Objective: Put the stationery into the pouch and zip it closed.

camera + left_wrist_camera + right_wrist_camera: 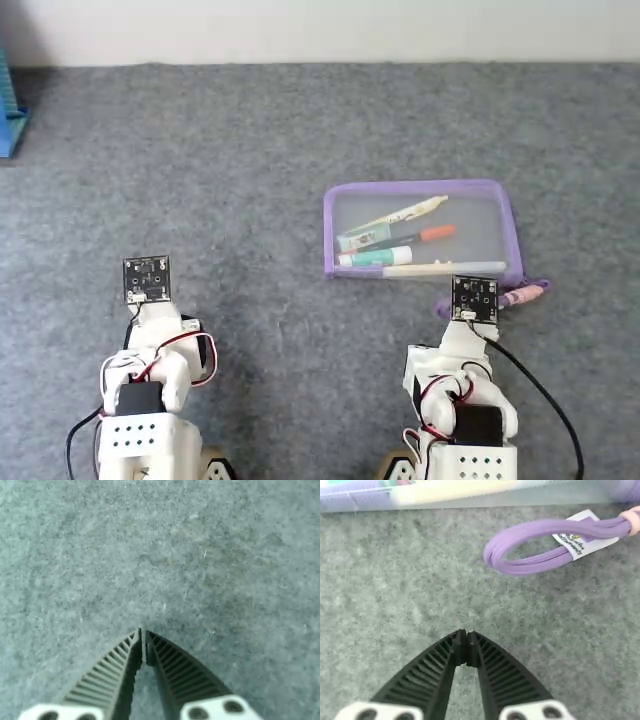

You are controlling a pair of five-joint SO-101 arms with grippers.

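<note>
Two arms sit side by side at the near edge of the grey, felt-like tabletop (250, 150). The left claw (143, 647) hangs just above bare tabletop, its ribbed fingers pressed together at the tips with nothing between them. It is well apart from the task's things. The right claw (466, 650) is likewise pressed together and empty, poised over the tabletop just short of the pouch's near edge.

Just beyond the right claw lies a purple strap loop (530, 550), flat on the tabletop and not touching the fingers. A small white tag (582, 532) is wrapped around the strap, and a pink piece (632, 517) sits where the strap runs on toward the pouch's near right corner.

Farther on, the pouch (480, 225) lies flat, right of centre, with a purple border and a clear face. The stationery (400, 240) lies within its outline: a cream pen set diagonally, a marker with an orange cap, a teal-bodied marker, and a pale stick along the near edge. Whether the zip is drawn shut cannot be told.

At the far left edge stands a blue object (10, 110), cut off by the frame.
</note>
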